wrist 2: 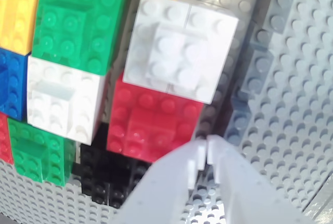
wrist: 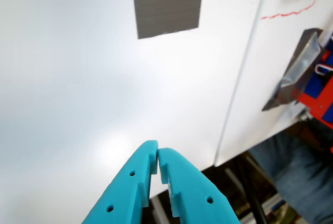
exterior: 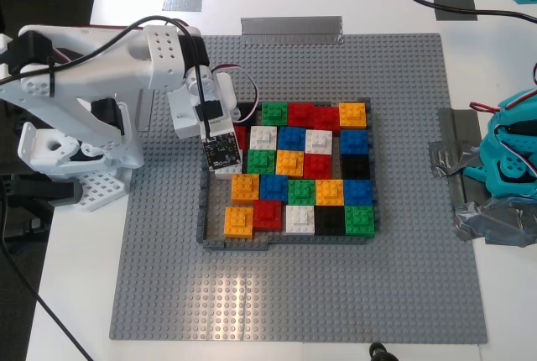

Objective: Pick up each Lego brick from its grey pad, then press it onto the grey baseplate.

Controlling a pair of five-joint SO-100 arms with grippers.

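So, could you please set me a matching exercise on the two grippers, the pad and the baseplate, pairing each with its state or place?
Things:
1. my first gripper
2. my second gripper
3. grey pad
4. grey baseplate

States or places:
A. carries the brick mosaic
B. teal, shut, over the white table
C. bare, no brick on it
D. white, shut, beside a red brick

Pairs: 1-B, 2-D, 3-C, 4-A.

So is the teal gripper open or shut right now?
Shut: my first gripper has its fingertips touching with nothing between them, above the bare white table.
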